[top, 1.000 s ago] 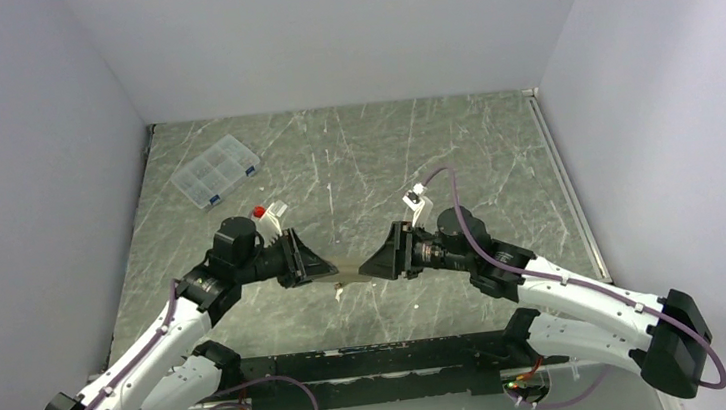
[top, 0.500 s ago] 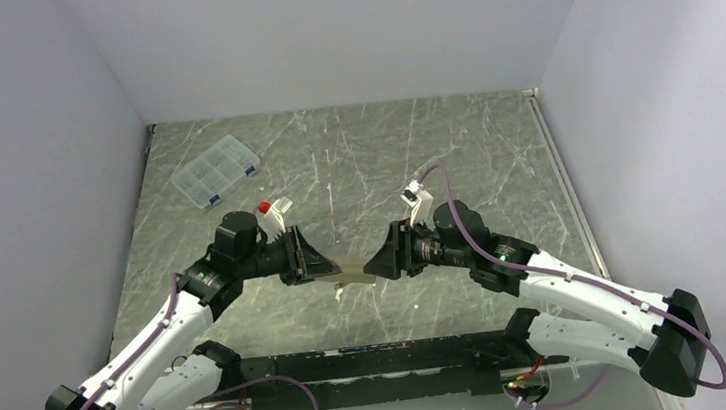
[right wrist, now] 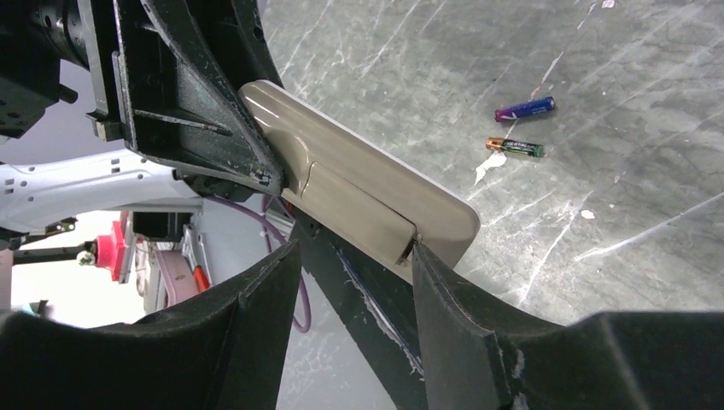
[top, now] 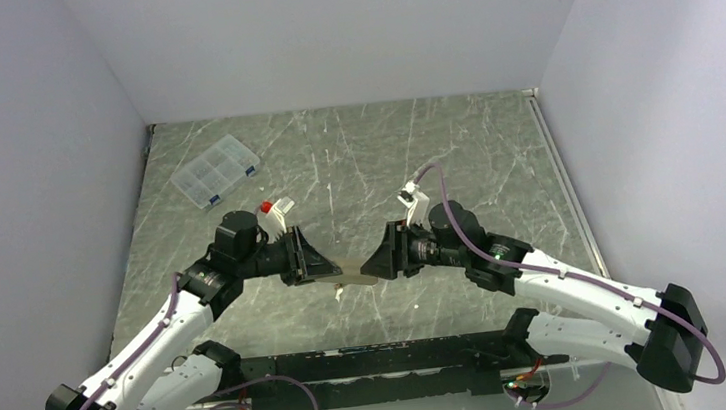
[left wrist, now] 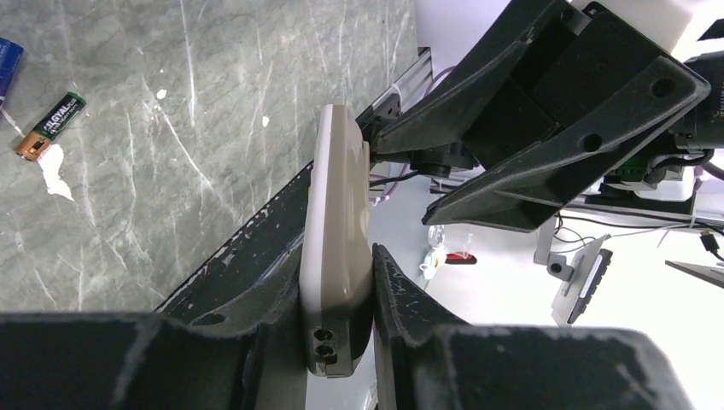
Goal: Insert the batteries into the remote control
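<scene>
Aloft, remote control in left jaws, right jaws wide, batteries well apart.

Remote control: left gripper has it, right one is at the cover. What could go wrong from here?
1. The left gripper clamps the remote control by one end only; a push from the right gripper on the cover may lever it loose.
2. The batteries lie loose on the table; a dropped remote might scatter them.

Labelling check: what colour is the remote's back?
Plain beige-grey on the remote control; right wrist view best.
</scene>
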Robot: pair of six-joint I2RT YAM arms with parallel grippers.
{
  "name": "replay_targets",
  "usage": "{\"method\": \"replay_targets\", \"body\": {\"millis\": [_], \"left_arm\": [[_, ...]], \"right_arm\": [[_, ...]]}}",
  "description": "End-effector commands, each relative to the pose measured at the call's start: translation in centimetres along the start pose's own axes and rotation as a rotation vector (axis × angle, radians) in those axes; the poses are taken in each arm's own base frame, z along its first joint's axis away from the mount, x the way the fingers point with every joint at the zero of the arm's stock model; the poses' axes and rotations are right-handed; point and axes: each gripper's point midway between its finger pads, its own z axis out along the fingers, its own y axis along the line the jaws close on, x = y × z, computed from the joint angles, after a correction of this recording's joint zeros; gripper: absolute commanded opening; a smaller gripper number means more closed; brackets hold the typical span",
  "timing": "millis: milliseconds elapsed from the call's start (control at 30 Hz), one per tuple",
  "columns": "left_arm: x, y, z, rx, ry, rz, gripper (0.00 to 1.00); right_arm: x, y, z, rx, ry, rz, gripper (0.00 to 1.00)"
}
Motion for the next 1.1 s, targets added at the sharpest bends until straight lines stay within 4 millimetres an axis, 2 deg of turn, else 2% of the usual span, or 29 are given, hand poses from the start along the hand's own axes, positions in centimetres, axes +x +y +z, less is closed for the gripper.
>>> {"method": "replay_targets", "body": {"millis": [0,467,800,1067], "left_arm": [[-0.7,-2.5,-0.3,0.085,-0.011,0.061,0.00],[-0.8,-2.6,-0.3,0.084,-0.014,0.060,0.00],[-0.7,-2.5,-0.3,0.089,-0.013,0.055,0.00],[-0.5,-2.1,-0.3,0.077,-0.015,0.057,0.00]], "right_arm": [[-0.4,0.9,0.4,-0.042,-0.017,0.013,0.53],[-0.1,0.5,0.6,-0.012,-0.016,0.024,0.53],[0.4,1.8,0.9,-0.103,-0.019,0.087,0.53],[-0.2,2.9,-0.1,-0.173,-0.068,0.123,0.53]]}}
